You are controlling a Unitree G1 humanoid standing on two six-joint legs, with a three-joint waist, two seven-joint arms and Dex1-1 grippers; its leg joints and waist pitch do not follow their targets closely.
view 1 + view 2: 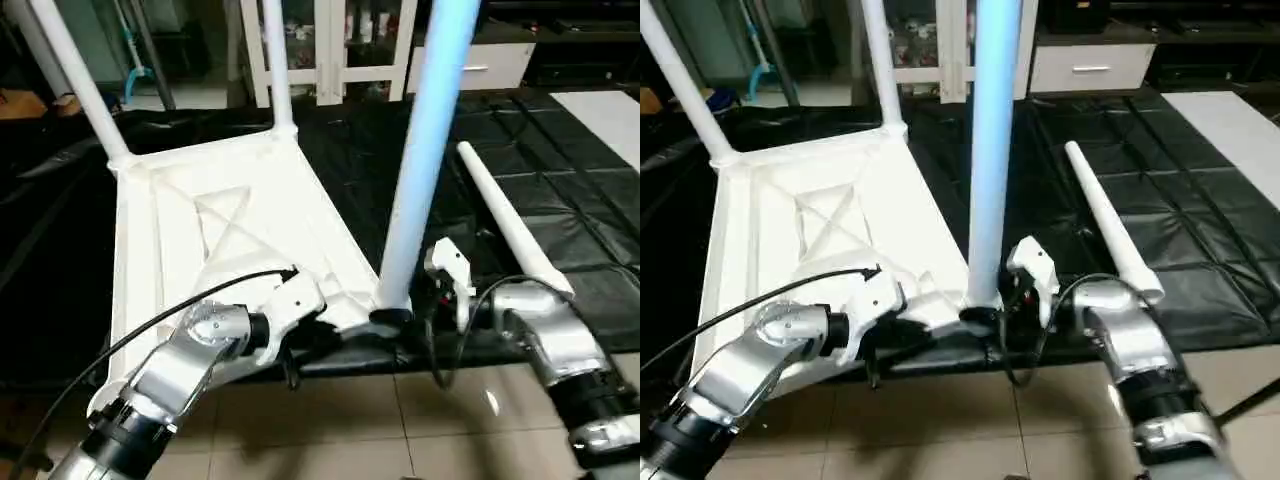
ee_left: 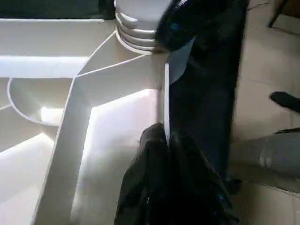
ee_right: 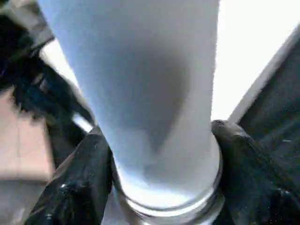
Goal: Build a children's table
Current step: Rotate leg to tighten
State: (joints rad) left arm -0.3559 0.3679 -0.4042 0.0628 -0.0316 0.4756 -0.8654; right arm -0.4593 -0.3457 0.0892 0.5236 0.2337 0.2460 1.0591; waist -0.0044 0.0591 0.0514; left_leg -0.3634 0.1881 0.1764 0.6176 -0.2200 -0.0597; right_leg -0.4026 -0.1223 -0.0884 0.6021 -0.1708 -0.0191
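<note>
The tabletop (image 1: 230,240) lies ribs-up on the black mat (image 1: 560,200) with three legs standing. Right gripper (image 3: 154,187) jaws clamp the near leg (image 1: 430,150); left gripper (image 2: 164,140) jaws pinch the tabletop's edge. A fourth leg (image 1: 510,225) lies loose alongside (cabinet (image 1: 330,45) behind).

Light's pretty uneven here. The tabletop (image 1: 230,215) is bright, nearly blown out, while the mat (image 1: 560,230) around it goes dark with dull sheen. There's a glare spot on the floor tile (image 1: 492,402). The nearest leg (image 3: 145,93) is soft and out of focus in the right wrist view, shaded down its middle.
</note>
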